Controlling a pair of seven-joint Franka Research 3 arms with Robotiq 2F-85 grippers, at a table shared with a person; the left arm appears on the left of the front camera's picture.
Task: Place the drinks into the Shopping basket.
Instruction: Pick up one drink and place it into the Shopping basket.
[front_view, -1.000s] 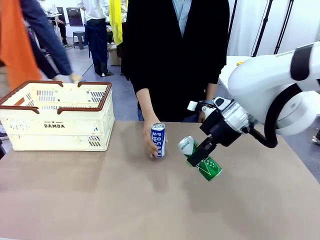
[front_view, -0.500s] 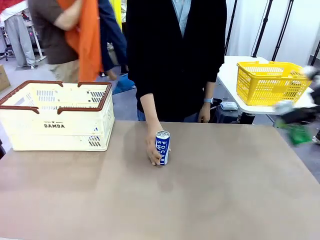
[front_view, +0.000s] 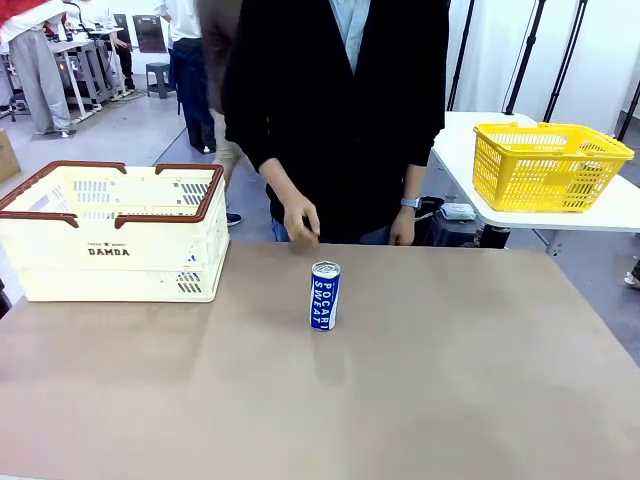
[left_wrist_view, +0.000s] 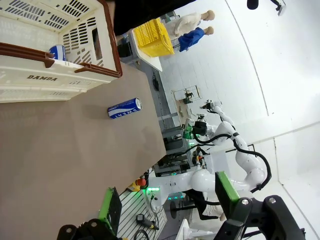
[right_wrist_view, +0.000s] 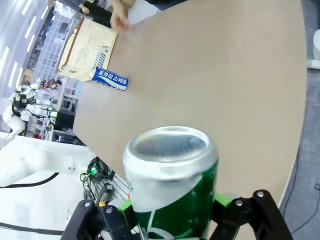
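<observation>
Partly cropped, right jaws clamp a green can (label cut off); left jaws gape empty.

The blue can standing on the desk carries white lettering down its side, "POCARI SWEAT". From the right wrist camera its other face reads in Korean, "포카리스웨트". The cream basket has "DAMDA" in small dark capitals on its side wall. The green can's white lettering cannot be read.
</observation>
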